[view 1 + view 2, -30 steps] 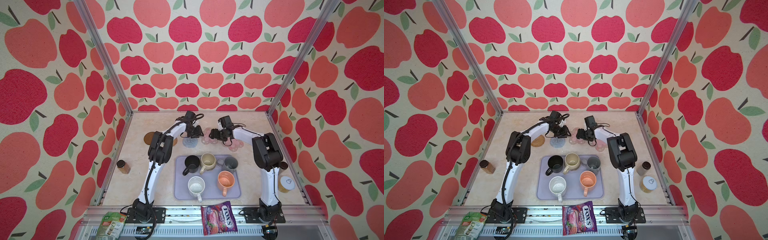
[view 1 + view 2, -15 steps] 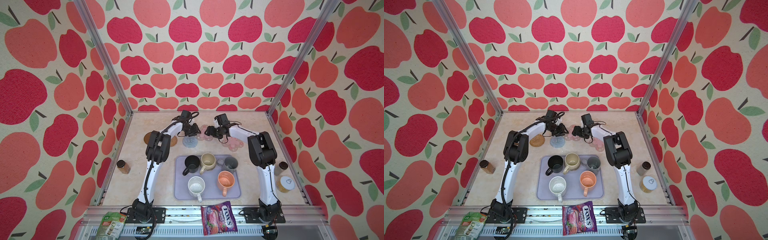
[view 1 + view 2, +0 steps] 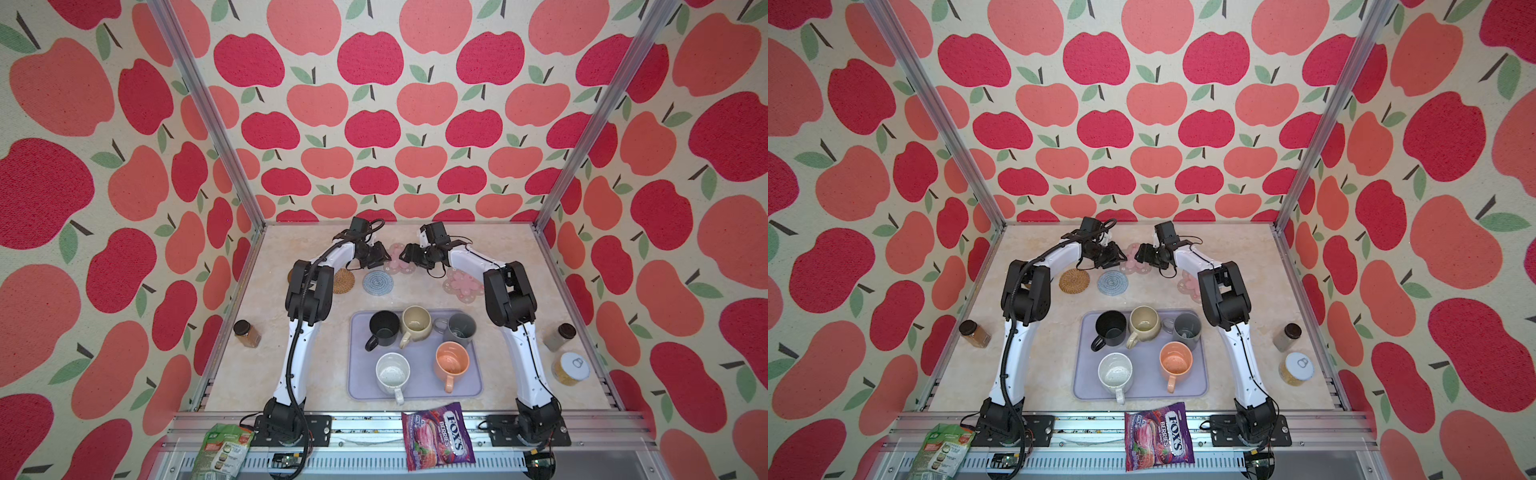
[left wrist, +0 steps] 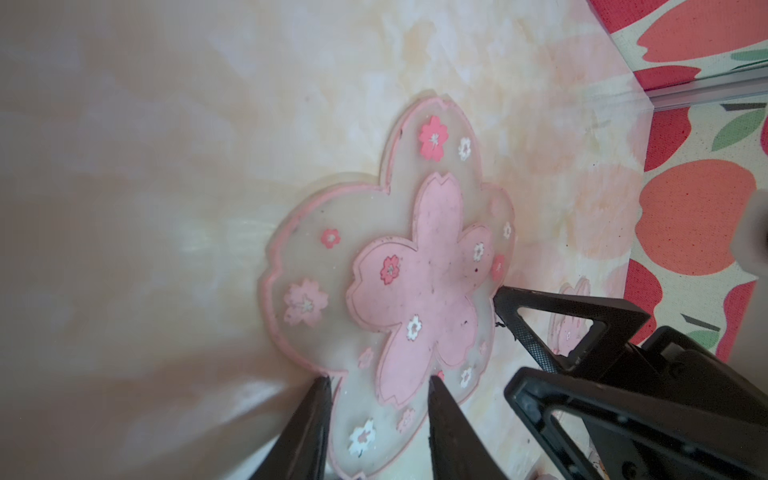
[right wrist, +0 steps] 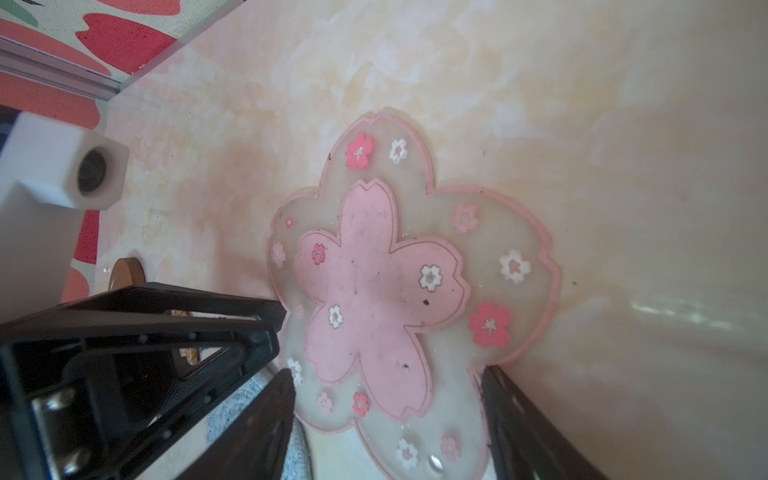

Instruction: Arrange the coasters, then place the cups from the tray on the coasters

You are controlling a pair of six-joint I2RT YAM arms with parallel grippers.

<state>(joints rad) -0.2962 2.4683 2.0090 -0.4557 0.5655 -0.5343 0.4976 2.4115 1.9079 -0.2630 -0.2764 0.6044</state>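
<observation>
Left wrist view: the left gripper (image 4: 379, 380) is shown with its fingers (image 4: 309, 432) parted to a moderate gap. One petal of the pink flower coaster (image 4: 415, 282) lies flat between the tips, and nothing is pinched. In the right wrist view the right gripper (image 5: 386, 372) is spread wider, its fingers (image 5: 519, 428) straddling two petals of the same coaster. Nothing is held there either.

In both top views this coaster is located at 12 o'clock from the tray (image 3: 420, 391), toward the far wall. The left gripper is at its 9 o'clock and the right gripper at its 3 o'clock. The second flower coaster (image 3: 461, 284) is found at its 4 o'clock, the knit coaster (image 3: 377, 282) at 7 o'clock and the rattan coaster (image 3: 344, 281) toward 8 o'clock.

Handling: the coaster is judged thin, light and pliable, probably rubbery, and it is seated flush on the table (image 3: 498, 245). A pinch from above is unlikely to find an edge, so a petal tip should be lifted or the rim pushed. Bending is to be expected; breakage is not.

Containers: five cups are carried upright on the tray. The black cup (image 3: 384, 326), beige cup (image 3: 417, 323) and grey cup (image 3: 460, 327) are on its 12 o'clock side. The speckled white cup (image 3: 392, 371) and orange cup (image 3: 452, 359) are on its 6 o'clock side. The lighter interiors appear empty; the black interior is too dark to be judged.
</observation>
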